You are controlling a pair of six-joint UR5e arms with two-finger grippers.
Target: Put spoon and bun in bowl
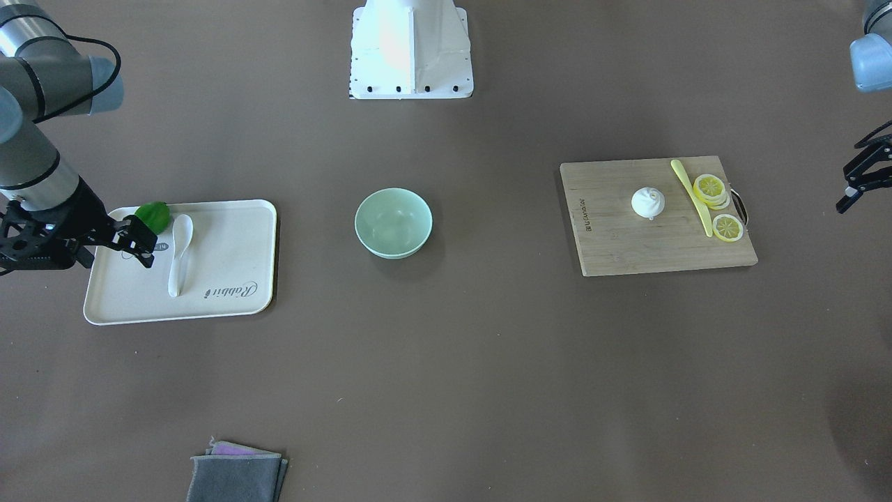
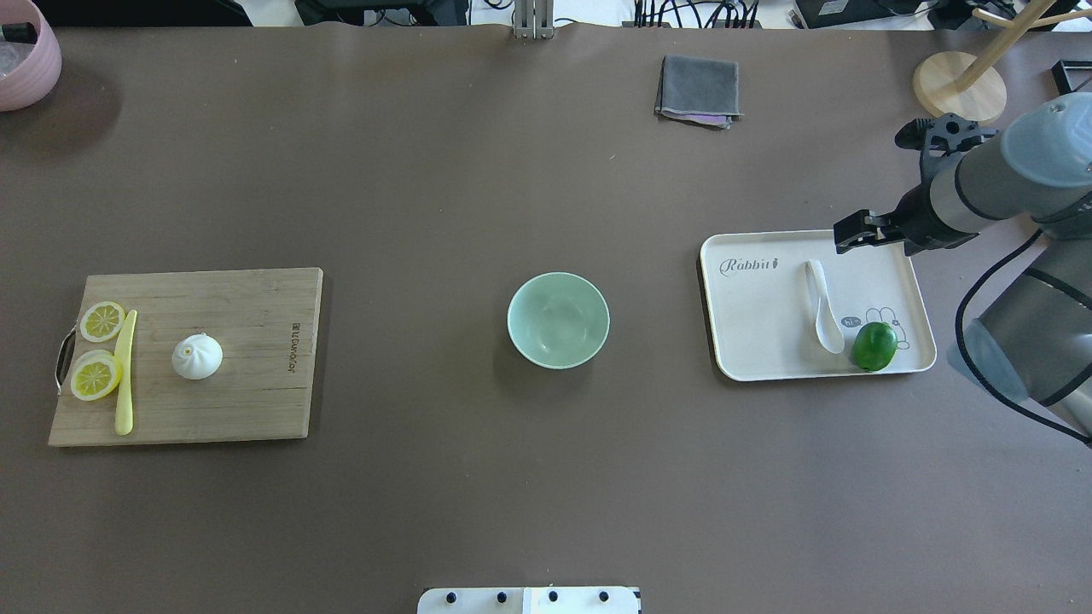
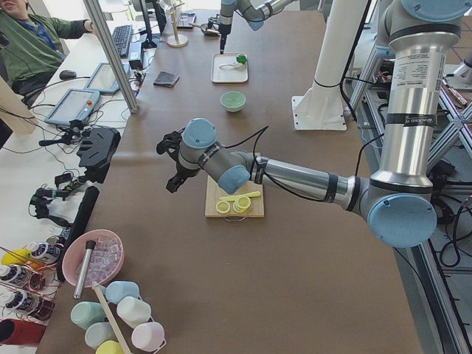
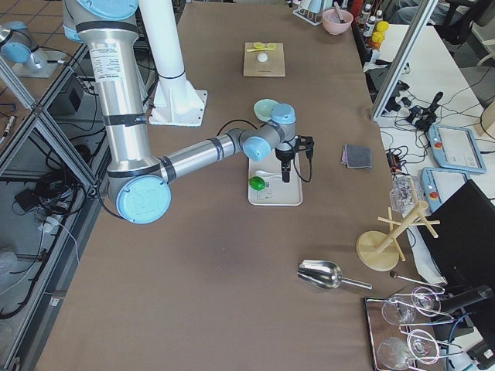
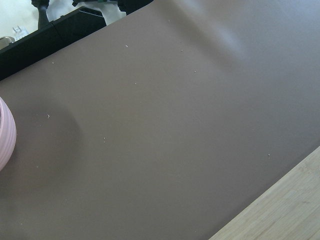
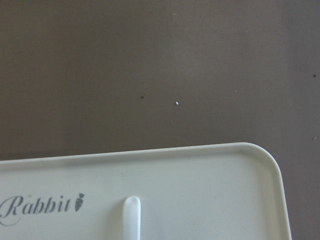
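Note:
The white spoon [image 1: 180, 254] lies on the cream tray [image 1: 230, 265] beside a green lime [image 1: 153, 216]. It also shows in the overhead view [image 2: 823, 307], and its handle tip shows in the right wrist view [image 6: 131, 217]. The white pleated bun [image 1: 648, 202] [image 2: 197, 356] sits on the wooden cutting board [image 1: 627, 244]. The mint-green bowl [image 1: 394, 223] [image 2: 558, 320] stands empty at the table's middle. My right gripper [image 1: 144, 244] [image 2: 853, 232] is open and empty above the tray's edge, near the spoon. My left gripper [image 1: 847, 188] is open and empty, over bare table beyond the board's handle end.
A thin yellow knife [image 1: 693, 199] and lemon slices [image 1: 711, 187] lie on the board beside the bun. A folded grey cloth [image 2: 698, 89] lies at the far side. A pink bowl [image 2: 26, 60] and a wooden stand [image 2: 960, 85] sit at the far corners.

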